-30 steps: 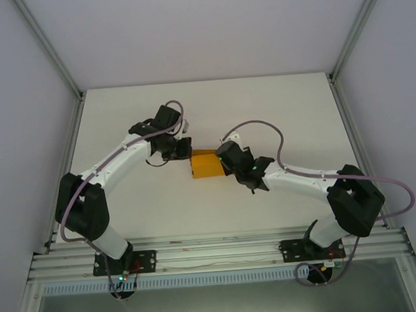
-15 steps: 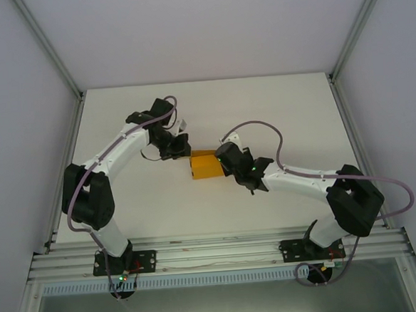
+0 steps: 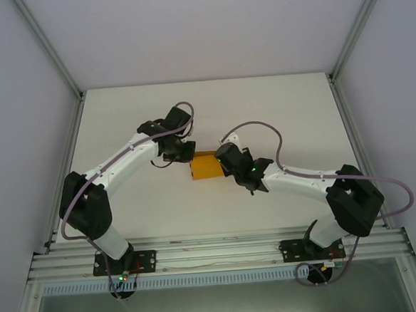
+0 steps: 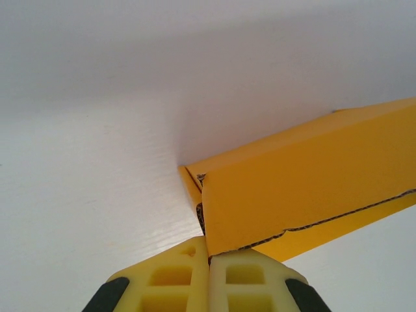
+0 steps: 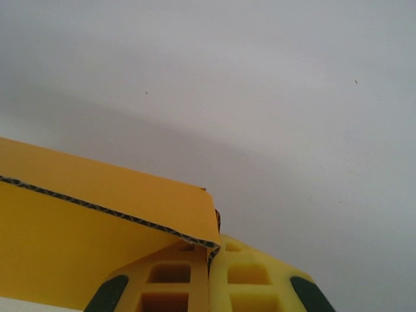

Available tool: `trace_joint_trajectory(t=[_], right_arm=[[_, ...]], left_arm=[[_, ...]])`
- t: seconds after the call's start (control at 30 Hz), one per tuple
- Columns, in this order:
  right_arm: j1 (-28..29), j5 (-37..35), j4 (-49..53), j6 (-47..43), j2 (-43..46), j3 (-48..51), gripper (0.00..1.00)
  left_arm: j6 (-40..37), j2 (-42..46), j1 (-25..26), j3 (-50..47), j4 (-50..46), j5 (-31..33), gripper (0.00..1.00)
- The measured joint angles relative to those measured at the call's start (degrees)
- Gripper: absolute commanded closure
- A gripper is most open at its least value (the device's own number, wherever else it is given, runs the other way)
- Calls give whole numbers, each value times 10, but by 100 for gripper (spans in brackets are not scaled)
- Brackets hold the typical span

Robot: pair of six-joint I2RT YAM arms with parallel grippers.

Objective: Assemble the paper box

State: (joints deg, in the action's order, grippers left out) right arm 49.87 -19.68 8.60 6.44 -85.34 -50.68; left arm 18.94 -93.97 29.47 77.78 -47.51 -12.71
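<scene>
Table (image 3: pixel 276 108): left tool (image 4: pixel 208 263), right tool (image 5: pixel 209 255) (closed) nip paper box (image 3: pixel 205 167).

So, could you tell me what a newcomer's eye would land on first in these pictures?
The orange-yellow paper box at the middle of the white table stands out as the one bright thing, with both arms reaching in to it from either side. Up close, the left fingers are shut on a corner of its wall, and the right fingers are shut on a card edge on the opposite side.
</scene>
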Motion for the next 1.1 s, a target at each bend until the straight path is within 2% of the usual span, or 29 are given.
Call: trace_joint_trajectory(t=[0.3,0.47,0.87,1.03,1.1], right_arm=[[5,4,0,0,0,0,100],[5,4,-1,0,0,0,100],[4,7,-71,2,21,48,98],[2,23,-69,-3,48,65,74],[-1,48,-57,-7,73,71,58]], left_arm=[[-10,0,5,2,-11,17,100],[-5,2,26,-5,-3,41,100],[31,62,83,-139,130,118,100],[42,76,84,-167,174,127,100],[42,76,85,-169,186,129,100]])
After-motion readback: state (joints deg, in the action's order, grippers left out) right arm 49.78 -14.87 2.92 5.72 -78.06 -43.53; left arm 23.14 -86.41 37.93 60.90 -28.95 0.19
